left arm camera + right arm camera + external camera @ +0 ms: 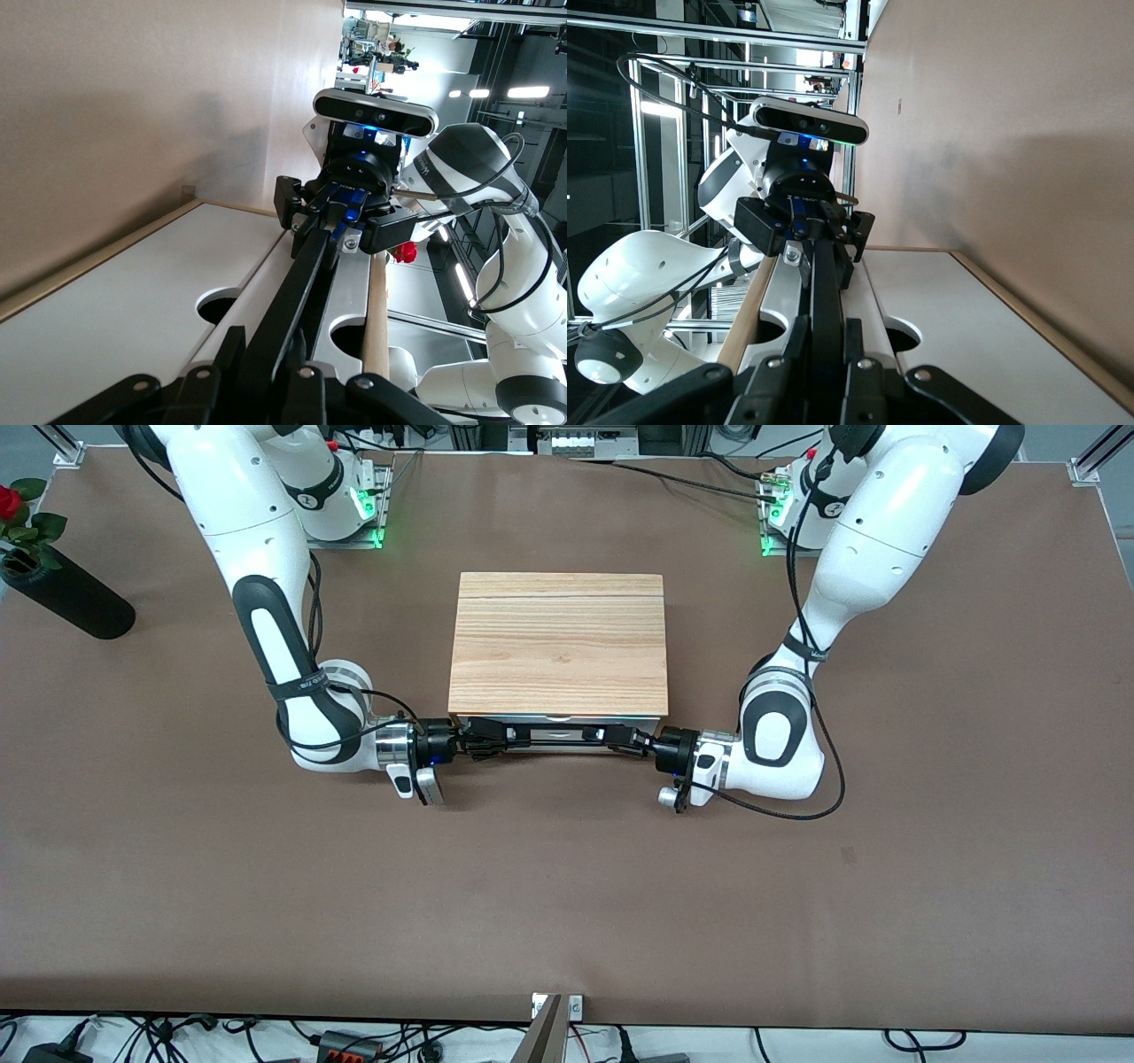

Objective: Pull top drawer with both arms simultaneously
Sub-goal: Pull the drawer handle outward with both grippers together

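Note:
The top drawer (558,717) shows just below the near edge of the light-wood box's lid (558,642). Its thin black bar handle (554,737) runs across its white front. My right gripper (487,740) is shut on the handle's end toward the right arm. My left gripper (625,738) is shut on the end toward the left arm. In the left wrist view my left gripper (267,336) clamps the handle (306,266), with the right gripper (341,221) farther along it. In the right wrist view my right gripper (827,326) clamps the handle (826,274), facing the left gripper (811,235).
A second white drawer front (133,310) with a half-round cutout lies below the top one. A black vase with a red rose (62,598) stands at the right arm's end of the brown table (567,886). Both forearms rest low beside the box.

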`<state>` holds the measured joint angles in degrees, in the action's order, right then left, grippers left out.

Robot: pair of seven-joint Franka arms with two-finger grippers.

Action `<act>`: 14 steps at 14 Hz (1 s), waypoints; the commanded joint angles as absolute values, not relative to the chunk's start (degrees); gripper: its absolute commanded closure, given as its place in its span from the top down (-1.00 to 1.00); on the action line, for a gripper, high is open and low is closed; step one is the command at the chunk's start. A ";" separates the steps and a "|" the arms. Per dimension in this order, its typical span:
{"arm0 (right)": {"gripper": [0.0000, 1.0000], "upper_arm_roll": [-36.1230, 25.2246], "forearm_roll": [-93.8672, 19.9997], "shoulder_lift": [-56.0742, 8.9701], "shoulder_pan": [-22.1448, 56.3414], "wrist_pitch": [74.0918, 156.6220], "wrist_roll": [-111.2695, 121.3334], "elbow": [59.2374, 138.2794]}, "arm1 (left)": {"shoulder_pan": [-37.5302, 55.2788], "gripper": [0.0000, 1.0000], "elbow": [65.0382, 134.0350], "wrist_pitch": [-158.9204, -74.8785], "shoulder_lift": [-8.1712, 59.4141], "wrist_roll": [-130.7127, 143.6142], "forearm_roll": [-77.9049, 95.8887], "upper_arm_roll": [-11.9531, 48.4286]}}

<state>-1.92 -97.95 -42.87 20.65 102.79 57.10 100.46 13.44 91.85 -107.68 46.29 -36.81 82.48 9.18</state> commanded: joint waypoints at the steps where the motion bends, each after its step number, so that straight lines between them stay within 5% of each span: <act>1: -0.89 -1.85 -98.00 -41.66 20.74 103.18 57.22 101.17 | 12.57 -0.75 91.15 -108.37 45.88 -35.51 84.99 9.58; 14: -0.88 -2.37 -97.91 -44.91 20.13 104.06 55.63 93.52 | 12.66 -0.81 80.51 -109.78 52.03 -34.54 87.28 7.38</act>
